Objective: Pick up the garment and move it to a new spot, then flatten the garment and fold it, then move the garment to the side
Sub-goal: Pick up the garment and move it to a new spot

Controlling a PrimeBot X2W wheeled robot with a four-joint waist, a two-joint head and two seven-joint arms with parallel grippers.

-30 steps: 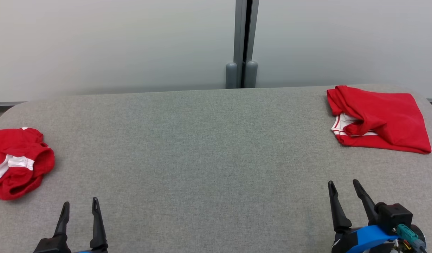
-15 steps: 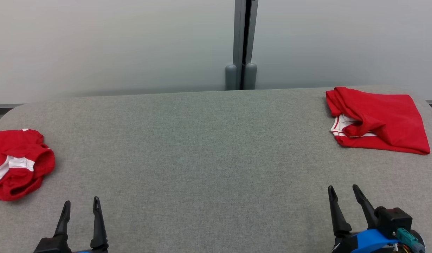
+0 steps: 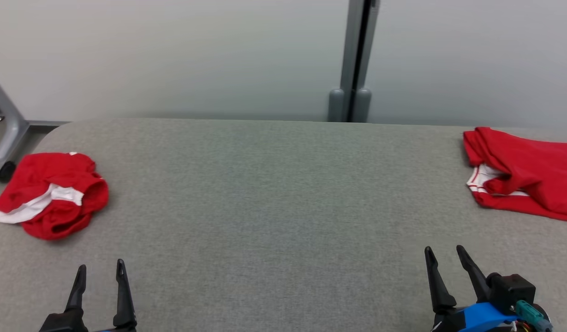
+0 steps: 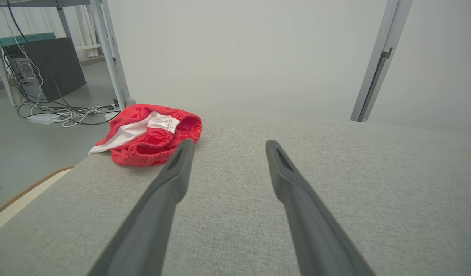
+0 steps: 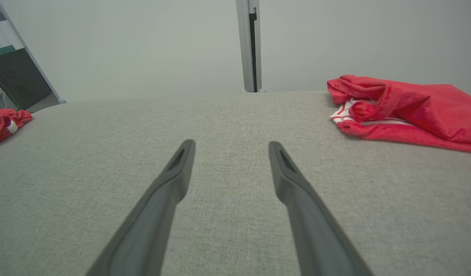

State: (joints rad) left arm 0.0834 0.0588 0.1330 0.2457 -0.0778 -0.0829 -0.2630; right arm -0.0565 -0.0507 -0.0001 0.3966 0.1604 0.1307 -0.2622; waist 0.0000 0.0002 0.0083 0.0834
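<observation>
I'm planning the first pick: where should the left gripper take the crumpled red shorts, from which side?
Likely the ruffled waistband rim of the crumpled red shorts, from their table-centre side with the left gripper: it stands raised, facing that way.

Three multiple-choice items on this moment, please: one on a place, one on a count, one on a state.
1. Where on the grey fabric-covered table does the crumpled red garment with a white band lie?
A) robot's left end
B) middle
C) robot's right end

2. How many red garments lie on the table?
A) one
B) two
C) three

3. How do the left gripper and right gripper stand?
A) both open, empty
B) both shut
C) left shut on cloth

Key:
1 A, it sits by the left end in the head view.
2 B, a folded red garment with white stripes lies at the right end too.
3 A, both sets of jaws are spread over bare table.
</observation>
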